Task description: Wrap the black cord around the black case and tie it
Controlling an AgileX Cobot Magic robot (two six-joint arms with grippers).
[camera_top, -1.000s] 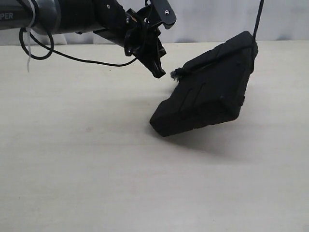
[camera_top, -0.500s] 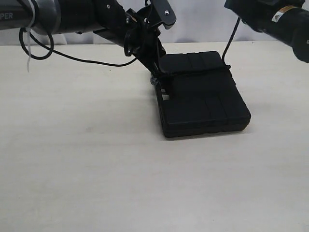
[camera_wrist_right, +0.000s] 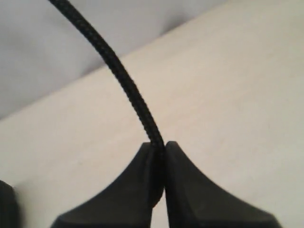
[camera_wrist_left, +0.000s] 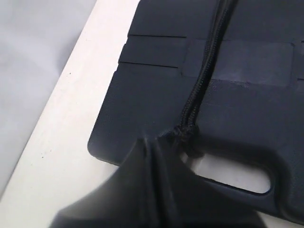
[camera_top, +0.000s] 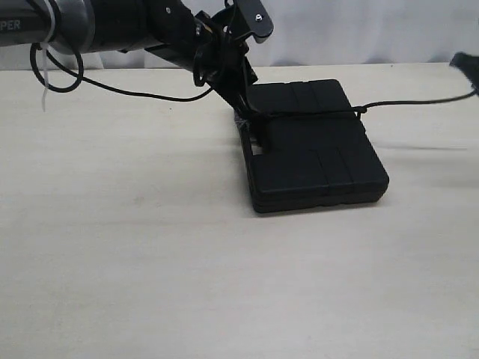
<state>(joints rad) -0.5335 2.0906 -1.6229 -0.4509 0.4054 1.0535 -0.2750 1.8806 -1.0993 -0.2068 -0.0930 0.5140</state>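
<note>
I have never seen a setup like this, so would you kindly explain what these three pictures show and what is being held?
This is a robot with two arms, each ending in a two-fingered end effector. The wide picture comes from a camera off the arms; the other two come from cameras on the wrists. On the pale table lies a flat black case with a black cord stretched across its top. The left end effector is closed at the case's handle edge, apparently pinching the cord by its knot. The right end effector is closed on the cord's free length, which runs off the case toward it.
</note>
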